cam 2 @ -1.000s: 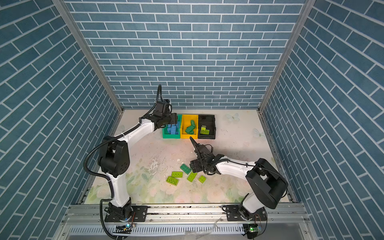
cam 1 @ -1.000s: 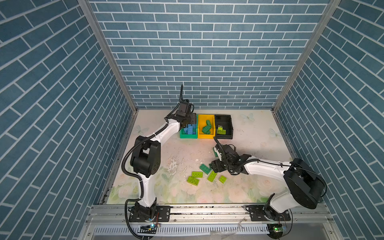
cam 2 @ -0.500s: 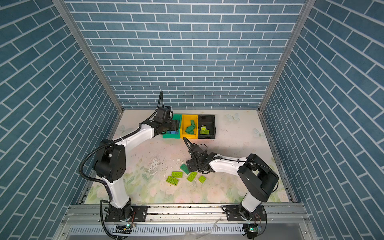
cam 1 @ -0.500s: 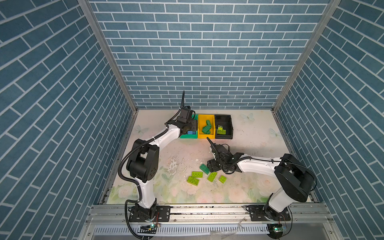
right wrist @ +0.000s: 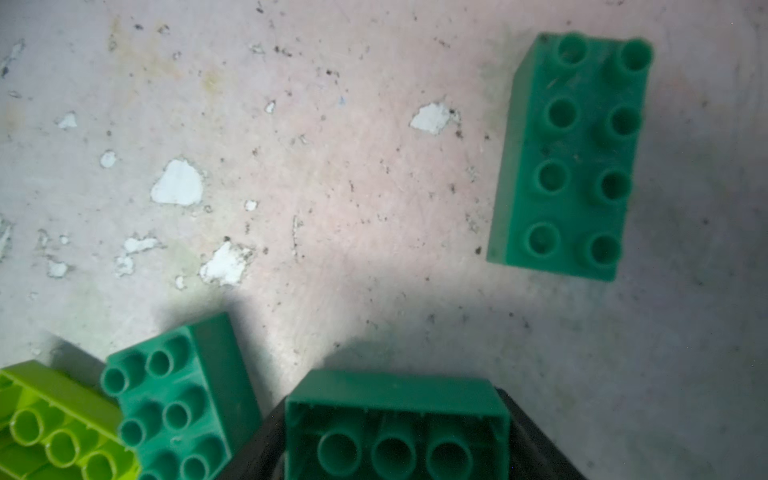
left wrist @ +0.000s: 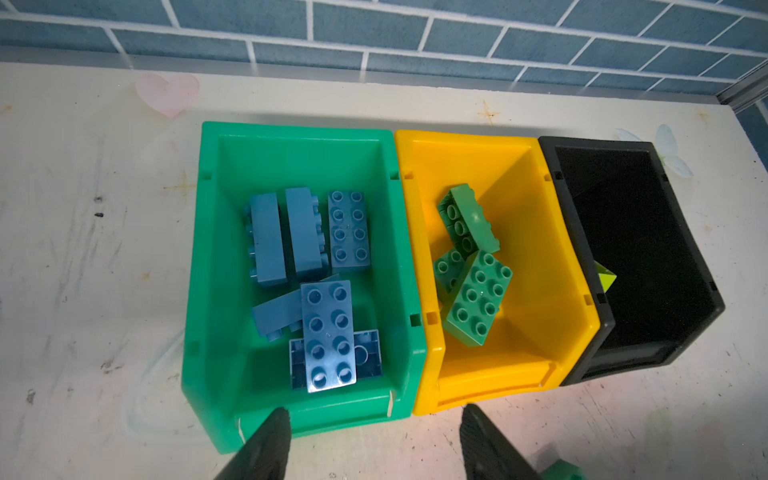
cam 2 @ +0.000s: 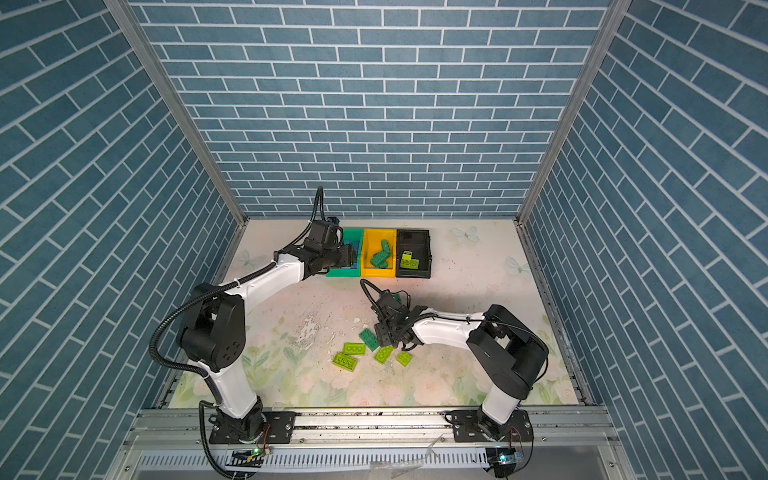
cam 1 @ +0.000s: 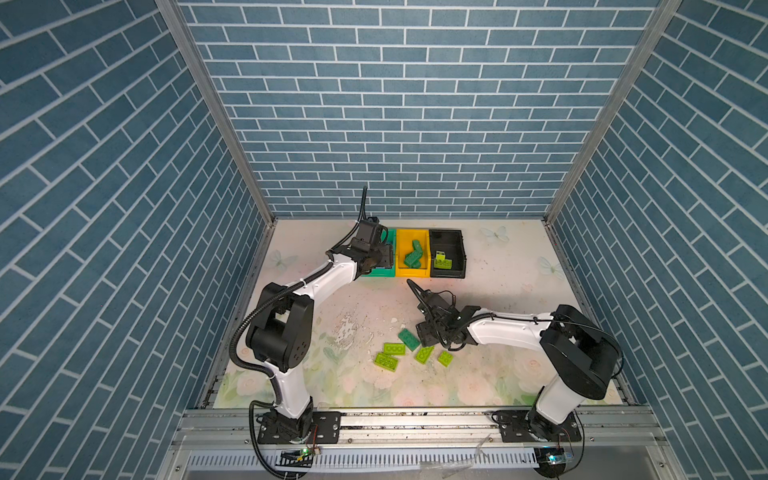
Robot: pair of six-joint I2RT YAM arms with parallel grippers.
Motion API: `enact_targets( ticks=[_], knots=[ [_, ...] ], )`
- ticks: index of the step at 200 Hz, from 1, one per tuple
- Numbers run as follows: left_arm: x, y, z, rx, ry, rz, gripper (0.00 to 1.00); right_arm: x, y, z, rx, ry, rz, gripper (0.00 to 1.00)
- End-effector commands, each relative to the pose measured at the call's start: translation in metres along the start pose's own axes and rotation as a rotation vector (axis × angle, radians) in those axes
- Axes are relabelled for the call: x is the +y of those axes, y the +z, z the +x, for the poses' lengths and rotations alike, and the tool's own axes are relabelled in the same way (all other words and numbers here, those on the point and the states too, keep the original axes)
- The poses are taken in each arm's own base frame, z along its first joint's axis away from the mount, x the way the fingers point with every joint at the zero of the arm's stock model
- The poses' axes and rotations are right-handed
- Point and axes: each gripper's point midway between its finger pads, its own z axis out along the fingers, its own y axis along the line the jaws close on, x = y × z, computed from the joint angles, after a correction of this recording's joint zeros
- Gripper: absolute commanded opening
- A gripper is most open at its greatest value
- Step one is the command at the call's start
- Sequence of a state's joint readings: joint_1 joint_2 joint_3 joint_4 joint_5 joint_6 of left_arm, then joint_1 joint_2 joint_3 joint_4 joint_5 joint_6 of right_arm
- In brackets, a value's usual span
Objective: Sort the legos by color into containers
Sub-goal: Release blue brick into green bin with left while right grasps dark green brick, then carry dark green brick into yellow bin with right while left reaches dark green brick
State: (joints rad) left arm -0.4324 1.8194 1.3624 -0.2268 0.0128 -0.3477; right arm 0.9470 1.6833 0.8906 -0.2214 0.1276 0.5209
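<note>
My right gripper (right wrist: 397, 432) is closing on a dark green lego (right wrist: 395, 399) whose hollow underside faces the wrist camera. It is low over the table (cam 1: 428, 332), next to a flat dark green lego (cam 1: 409, 338) and several lime legos (cam 1: 386, 360). Another dark green lego (right wrist: 573, 153) lies farther off. My left gripper (left wrist: 374, 440) is open and empty just in front of the green container (left wrist: 208, 291), which holds light blue legos (left wrist: 328, 332). The yellow container (left wrist: 540, 249) holds dark green legos (left wrist: 478, 299). The black container (left wrist: 648, 249) holds lime legos (cam 1: 442, 262).
The three containers stand side by side at the back of the table (cam 1: 498, 291), close to the brick-pattern back wall. Side walls close in the table on the left and right. A metal rail (cam 1: 415, 419) with both arm bases runs along the front edge.
My right gripper has moved down slightly by the loose legos, and its jaws have narrowed onto the dark green lego. My left gripper has drawn back from over the green container to its front lip.
</note>
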Motion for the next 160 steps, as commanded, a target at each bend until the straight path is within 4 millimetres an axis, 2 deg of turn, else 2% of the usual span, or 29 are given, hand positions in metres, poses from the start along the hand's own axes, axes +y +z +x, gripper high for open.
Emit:
enact_targets(
  ticks=[1,38,76,116,160],
  knots=[
    [-0.004,-0.013,-0.004,-0.019,-0.004,0.014,0.67,-0.007,0.002,-0.002,0.011,0.013,0.06,0.65],
    [0.001,-0.018,0.008,-0.005,0.013,0.008,0.67,-0.007,-0.006,-0.02,-0.047,0.012,0.059,0.47],
    [-0.002,-0.024,0.027,0.01,0.029,0.059,0.67,-0.009,-0.022,-0.052,-0.133,0.052,-0.049,0.4],
    [-0.017,-0.032,0.048,0.024,0.071,0.122,0.67,-0.022,-0.044,-0.103,-0.283,0.135,-0.216,0.37],
    [-0.039,-0.043,0.07,0.053,0.178,0.148,0.67,-0.046,-0.053,-0.159,-0.388,0.217,-0.357,0.37]
  ],
)
